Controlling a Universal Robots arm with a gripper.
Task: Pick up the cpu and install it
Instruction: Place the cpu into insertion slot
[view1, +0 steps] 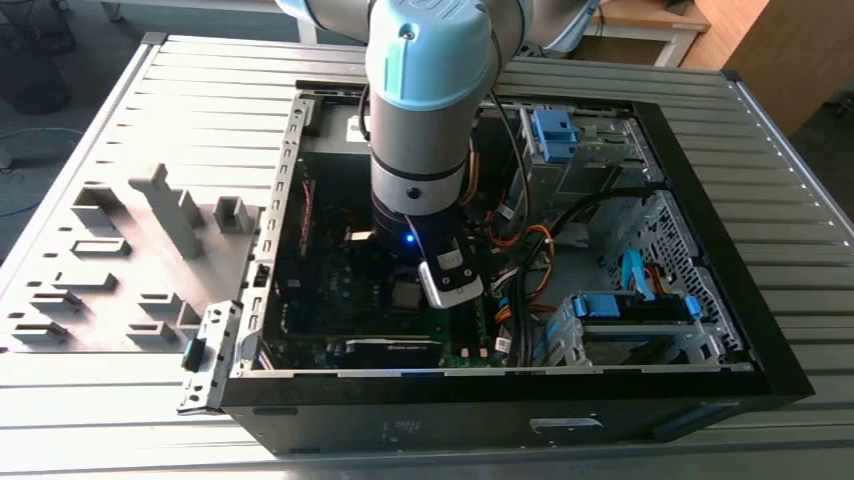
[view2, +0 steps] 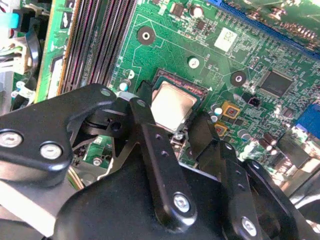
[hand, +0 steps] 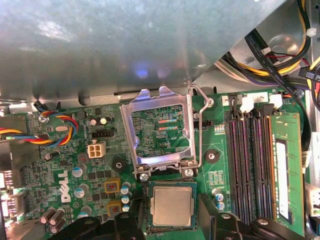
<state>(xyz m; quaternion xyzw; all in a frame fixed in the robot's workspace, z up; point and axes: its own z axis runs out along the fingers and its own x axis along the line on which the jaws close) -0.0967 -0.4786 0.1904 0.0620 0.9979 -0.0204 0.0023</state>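
Arm (view1: 416, 120) upright, reaching down into case (view1: 400, 420); fingers (hand: 212, 220) spread, flanking cpu (hand: 172, 206) on motherboard (hand: 100, 170).

Well above the pincer (view2: 169, 112) the arm (view1: 420, 150) was a dull silver tube capped in pale blue, then a black wrist (view1: 411, 215) with a small blue light (view1: 407, 238). The pincer itself was matt black: flat angular fingers (view2: 155, 145) and link plates pinned with bright silver screws (view2: 181, 202).
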